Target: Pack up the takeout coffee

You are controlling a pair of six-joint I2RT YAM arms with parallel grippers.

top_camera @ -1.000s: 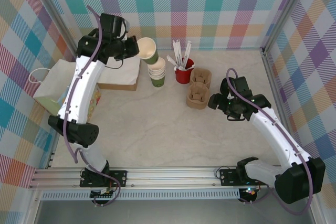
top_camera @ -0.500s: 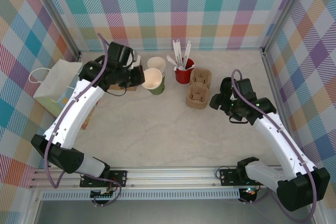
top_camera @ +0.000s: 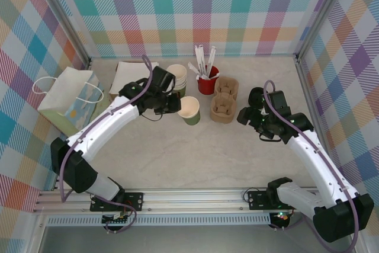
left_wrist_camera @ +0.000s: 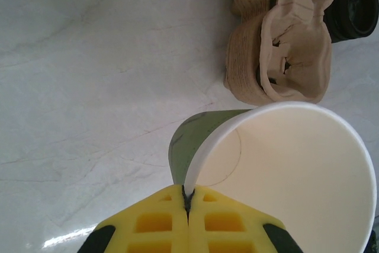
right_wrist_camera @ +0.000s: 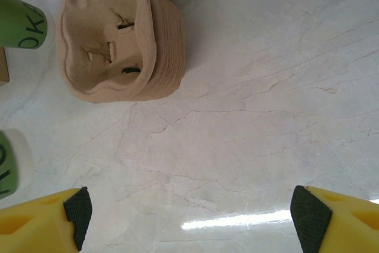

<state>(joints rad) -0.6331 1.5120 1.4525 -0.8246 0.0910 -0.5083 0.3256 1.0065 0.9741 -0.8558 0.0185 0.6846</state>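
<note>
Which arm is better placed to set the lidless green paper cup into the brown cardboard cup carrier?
Left. The left gripper is shut on the rim of the lidless green paper cup, close beside the brown cardboard cup carrier. The right gripper hangs open and empty.

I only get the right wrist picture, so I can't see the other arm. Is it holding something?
Observer: Yes. The left gripper is shut on the rim of a lidless green cup.
Operator: Is there coffee in it?
Observer: No. The left wrist view shows its white inside is empty.
Operator: Is there a bag anywhere?
Observer: Yes. A paper bag sits on the table, far to the left.
</note>
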